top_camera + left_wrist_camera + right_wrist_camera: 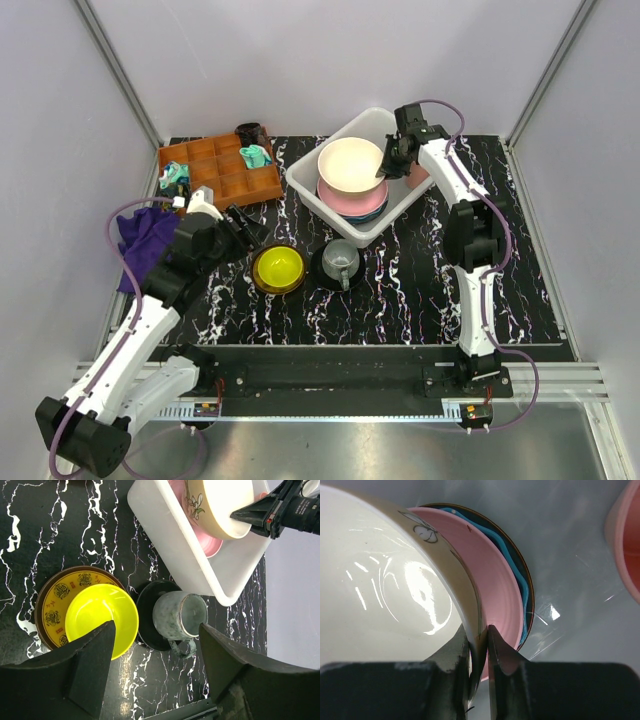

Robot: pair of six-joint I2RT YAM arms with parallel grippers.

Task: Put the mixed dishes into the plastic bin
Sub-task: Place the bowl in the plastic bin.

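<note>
Right gripper [479, 630] was pinched shut on the rim of the cream bowl [385, 590], one finger inside the wall and one outside, bowl tilted only slightly. Bowl hung inside the bin [303, 188], over a pink plate [495, 595] that lay on a blue plate [522, 587]; contact between bowl and pink plate could not be told. Pink cup [626, 535] sat in the bin to the right of the stack. Bowl looked like glazed ceramic: stiff, slick, heavy for an edge pinch, liable to chip. Judged best lowered onto the stack before release. Left gripper [156, 626] was open and empty, hovering above the table [30, 525] behind and to the left of the yellow bowl [100, 617]. Yellow bowl sat in a brown patterned dish [50, 600]; mug stood on a black saucer [146, 597], both just outside the bin's near wall. Mug: rim or handle pinch likely, handle pointing toward the arm bases. Yellow bowl: thin rim, probably light, take by the rim.
</note>
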